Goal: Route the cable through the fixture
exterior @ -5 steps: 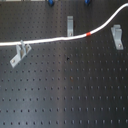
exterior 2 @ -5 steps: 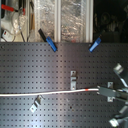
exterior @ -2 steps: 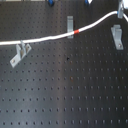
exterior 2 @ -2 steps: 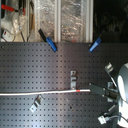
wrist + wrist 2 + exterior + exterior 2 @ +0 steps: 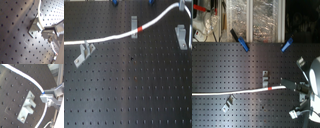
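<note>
Jaws clamped on the cable (image 5: 242,92) well past its red band (image 5: 273,87), by the right clip on the bench (image 5: 222,65).

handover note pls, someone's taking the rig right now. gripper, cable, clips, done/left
Gripper: shut on the cable partway along, at the second exterior view's right.
Cable: runs across the board; red band sits just past the middle clip in the first exterior view.
Clips: cable passes just behind the left clip. It passes beside the middle clip. The right clip has no cable in it.
Done: cable picked up and drawn across.
Left: likely seat it in middle and right clips, check the left one.
</note>
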